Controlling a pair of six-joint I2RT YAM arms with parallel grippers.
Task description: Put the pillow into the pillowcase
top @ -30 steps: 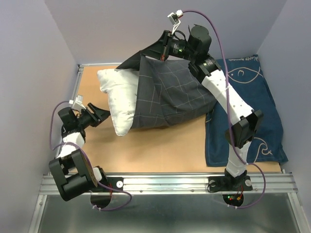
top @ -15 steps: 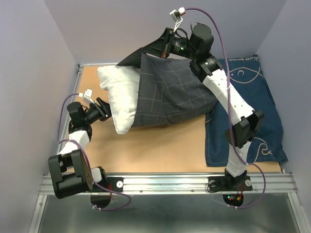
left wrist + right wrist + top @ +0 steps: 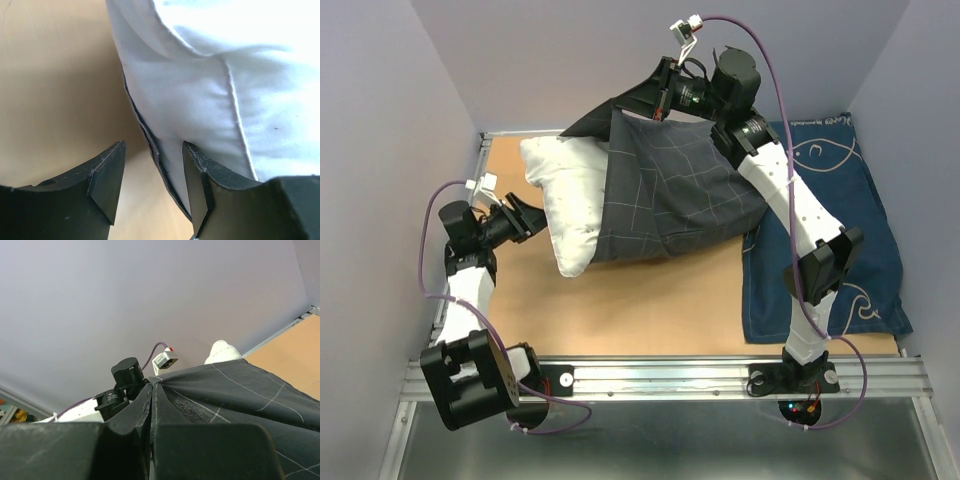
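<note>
The white pillow [image 3: 568,205] lies on the table with its right part inside the dark grey grid pillowcase [image 3: 675,195]; its left end sticks out. My right gripper [image 3: 655,98] is shut on the pillowcase's top edge and holds it lifted at the back; in the right wrist view the fabric [image 3: 235,395] is pinched between the fingers at the gripper [image 3: 151,405]. My left gripper [image 3: 528,222] is open, right at the pillow's left edge. In the left wrist view the gripper [image 3: 152,170] straddles the pillow's seam [image 3: 200,105], with a dark edge under it.
A navy blue cloth with white fish drawings [image 3: 850,230] lies at the right of the tan table [image 3: 620,310]. Grey walls close in the left, back and right. A metal rail [image 3: 660,375] runs along the near edge.
My left arm pushed toward the pillow's left edge, then drew back slightly to the left. The right gripper keeps holding the pillowcase up, barely moved.
</note>
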